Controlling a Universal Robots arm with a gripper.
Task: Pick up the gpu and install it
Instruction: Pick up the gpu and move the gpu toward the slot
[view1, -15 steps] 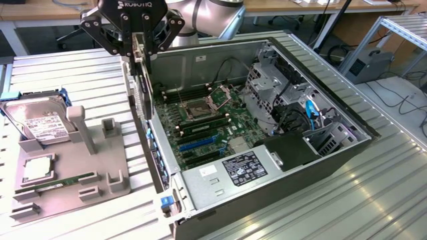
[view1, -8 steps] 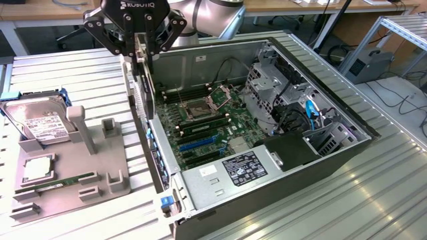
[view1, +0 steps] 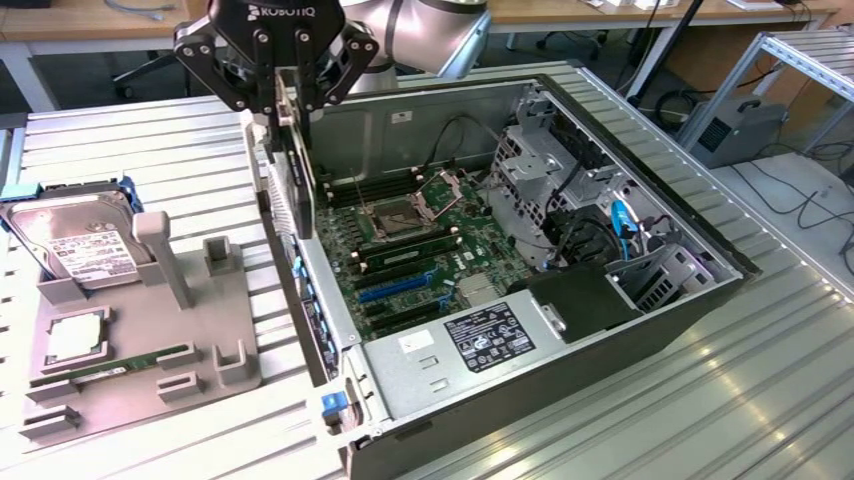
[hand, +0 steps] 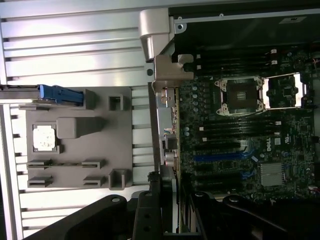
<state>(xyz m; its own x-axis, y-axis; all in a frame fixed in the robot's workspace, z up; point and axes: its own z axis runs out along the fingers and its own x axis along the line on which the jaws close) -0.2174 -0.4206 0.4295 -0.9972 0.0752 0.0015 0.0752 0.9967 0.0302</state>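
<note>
The fingers (view1: 334, 80) are clamping the gpu (view1: 296, 185) by its top edge; a thin, stiff, light board, probably fragile, best held by its edges.

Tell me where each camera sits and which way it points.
Exterior view: off the arm and high up, angled down on the open computer case and the grey fixture beside it; the silver arm and the gripper, clamped on the upright gpu, show.
Wrist view: on the wrist, looking down along the held gpu onto the motherboard; the gripper's dark fingers show.
Shared: gpu, motherboard, grey fixture and the processor socket.
</note>
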